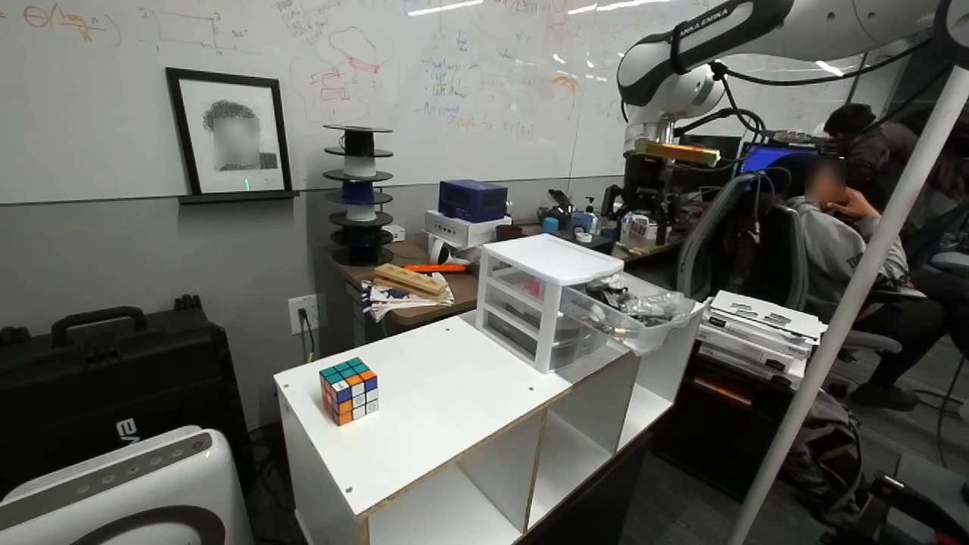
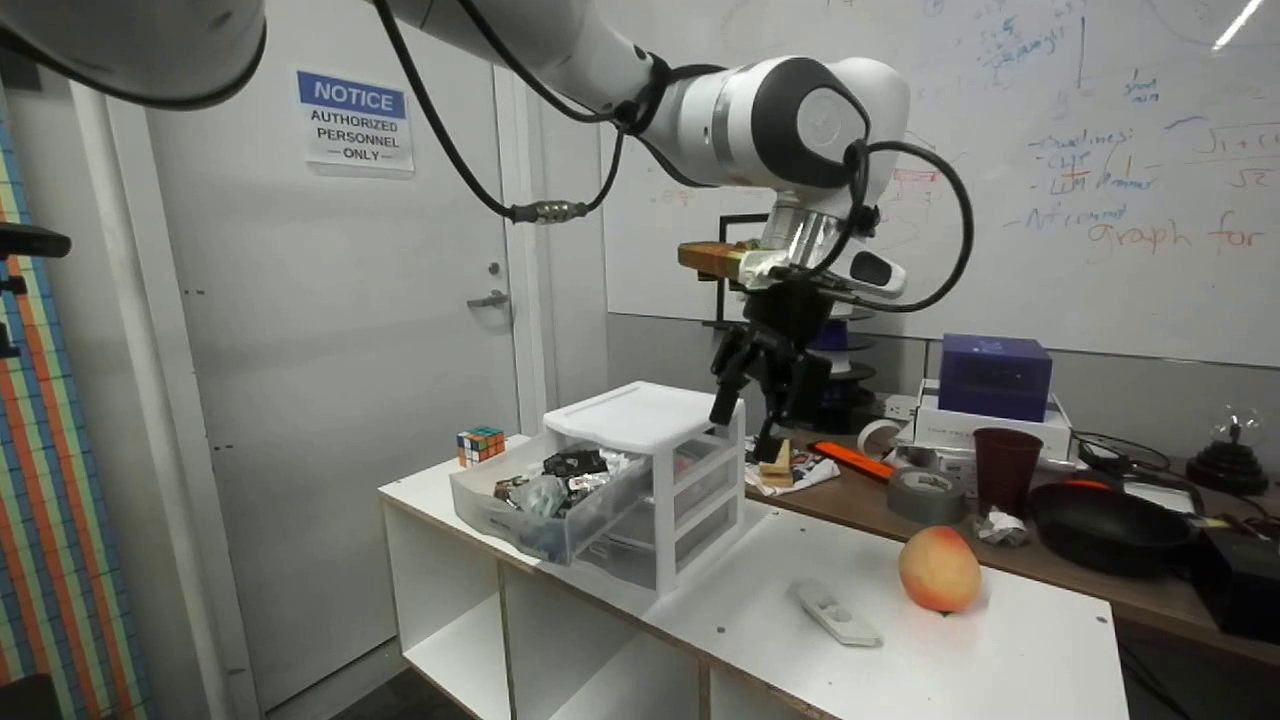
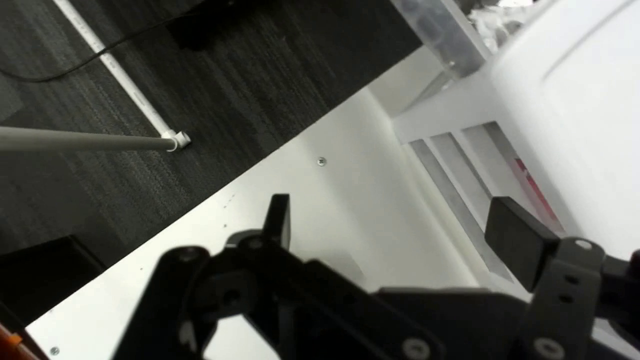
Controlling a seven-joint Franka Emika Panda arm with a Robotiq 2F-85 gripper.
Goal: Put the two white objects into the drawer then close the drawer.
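Likely, the counter (image 2: 1040,650) causes trouble first: spanning the lower frame in an exterior view, its white top could mask pale edges. The drawer unit (image 2: 640,415), centre-frame, looks light and might slide under a push. Its top drawer (image 2: 515,525) stands open leftward, heaped with clutter (image 2: 545,495) that could spill or jam. The jaws, spread wide around nothing, hang at the unit's right edge in the frame; descending, they might clip it. Lower right, the white object (image 2: 836,614) lies flat on the counter, its thinness inviting a slip; a second cannot be made out.
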